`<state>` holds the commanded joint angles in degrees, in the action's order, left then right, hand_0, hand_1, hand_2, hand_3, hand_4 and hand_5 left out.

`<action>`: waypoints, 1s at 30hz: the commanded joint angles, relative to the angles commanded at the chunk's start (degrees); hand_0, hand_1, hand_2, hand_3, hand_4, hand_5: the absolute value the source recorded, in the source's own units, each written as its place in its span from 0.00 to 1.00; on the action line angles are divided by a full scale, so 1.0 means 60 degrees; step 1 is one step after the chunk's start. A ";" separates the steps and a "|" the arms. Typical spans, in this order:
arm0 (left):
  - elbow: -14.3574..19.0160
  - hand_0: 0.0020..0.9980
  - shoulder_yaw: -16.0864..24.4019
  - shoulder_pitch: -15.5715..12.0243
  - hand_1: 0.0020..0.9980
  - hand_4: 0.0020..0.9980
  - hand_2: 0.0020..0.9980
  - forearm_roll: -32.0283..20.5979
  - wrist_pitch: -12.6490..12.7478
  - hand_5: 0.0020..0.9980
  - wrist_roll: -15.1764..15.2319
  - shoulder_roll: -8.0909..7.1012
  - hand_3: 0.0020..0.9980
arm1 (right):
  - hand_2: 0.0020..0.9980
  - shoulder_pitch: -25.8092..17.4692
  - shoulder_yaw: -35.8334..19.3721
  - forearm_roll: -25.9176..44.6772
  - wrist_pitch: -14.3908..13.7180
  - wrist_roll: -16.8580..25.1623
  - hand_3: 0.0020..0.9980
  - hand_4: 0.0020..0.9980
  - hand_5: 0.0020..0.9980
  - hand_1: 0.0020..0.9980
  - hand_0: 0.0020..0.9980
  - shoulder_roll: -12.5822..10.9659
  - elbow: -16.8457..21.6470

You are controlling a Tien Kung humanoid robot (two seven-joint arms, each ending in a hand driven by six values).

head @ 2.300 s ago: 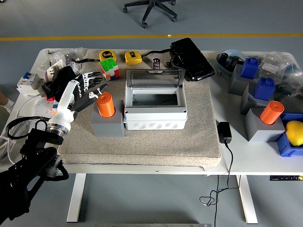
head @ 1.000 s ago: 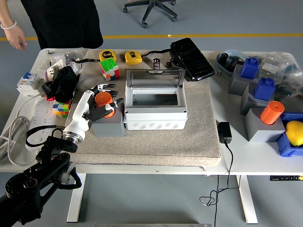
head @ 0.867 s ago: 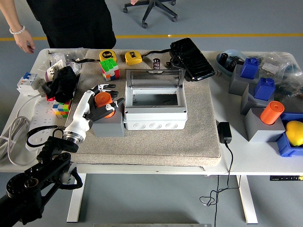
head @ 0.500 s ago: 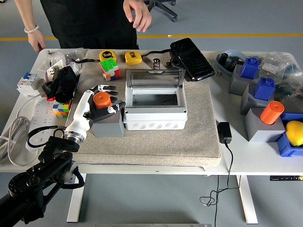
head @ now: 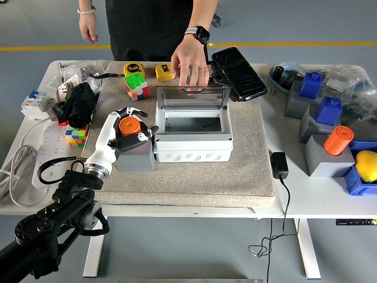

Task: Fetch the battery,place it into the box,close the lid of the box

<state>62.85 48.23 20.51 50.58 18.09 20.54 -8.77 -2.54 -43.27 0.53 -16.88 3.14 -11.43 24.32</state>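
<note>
So the battery [head: 129,125], that orange cylinder, is seated upright in a grey holder [head: 135,154] just left of the open box [head: 192,135], toward the tabletop's left edge. It's probably rigid, smooth and a bit slippery, so it's best taken around the exposed upper sides and lifted straight up. The left hand [head: 131,131] is reached in low from the near-left corner, its fingers [head: 145,134] wrapped around the battery. Behind the raised lid [head: 192,95], something small is being touched by a person's hand [head: 190,63].
</note>
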 joint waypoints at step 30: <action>0.1719 0.16 -0.1768 0.1461 0.10 0.90 0.12 0.2180 0.0643 0.00 -0.1312 -0.0352 0.20 | 0.59 0.0026 0.0054 0.0104 -0.0123 0.0234 0.55 0.99 0.58 0.60 0.59 0.0013 0.0000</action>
<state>73.16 37.62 29.27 63.66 21.95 12.66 -10.88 -2.38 -42.95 1.15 -17.61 4.54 -11.35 24.32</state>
